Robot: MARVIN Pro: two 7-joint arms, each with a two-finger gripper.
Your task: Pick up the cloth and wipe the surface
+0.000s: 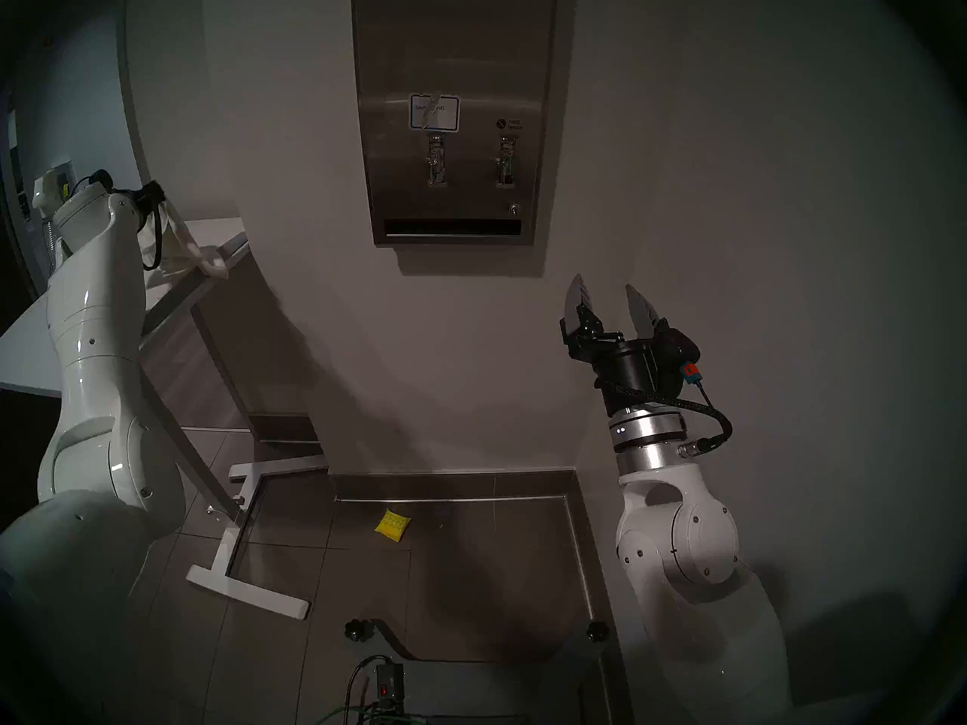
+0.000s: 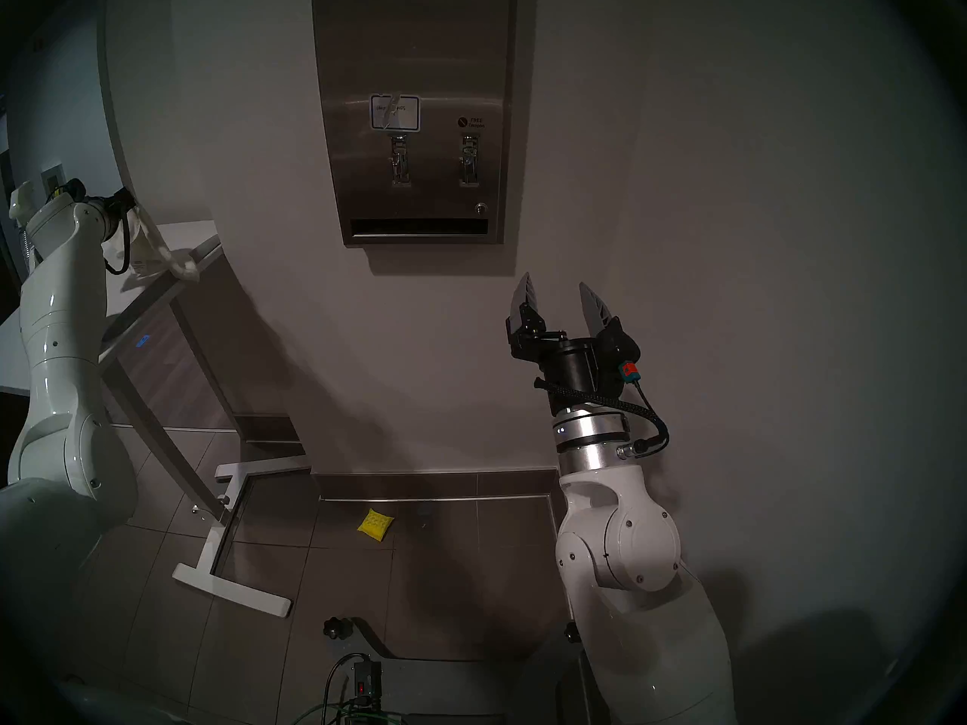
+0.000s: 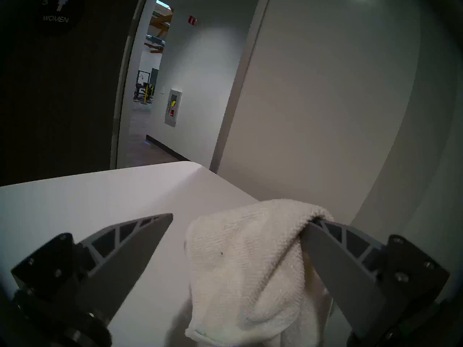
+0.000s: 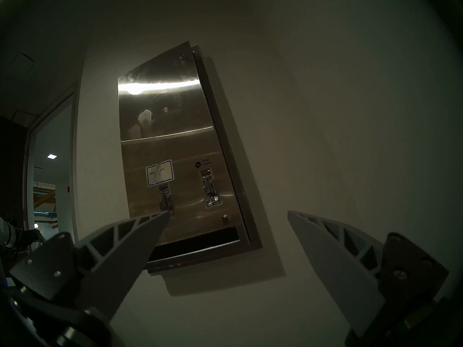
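The cloth (image 3: 250, 258), a cream-white terry rag, hangs draped over the tip of one finger of my left gripper (image 3: 240, 217). The jaws stand wide apart above the white tabletop (image 3: 75, 213). In the head view the cloth (image 1: 180, 242) hangs at the table's corner by my left wrist. The brushed-steel dispenser front (image 1: 450, 54) hangs on the wall with two levers, a blue-bordered label (image 1: 434, 113) and a dark slot. It shows smears in the right wrist view (image 4: 162, 128). My right gripper (image 1: 607, 289) is open and empty, raised below and right of the dispenser.
A small yellow quilted pad (image 1: 393, 525) lies on the tiled floor by the wall. The table's white legs and foot (image 1: 246, 582) stand at the left. An open doorway (image 3: 150, 88) lies beyond the table. My base and cables (image 1: 387, 682) are at the bottom.
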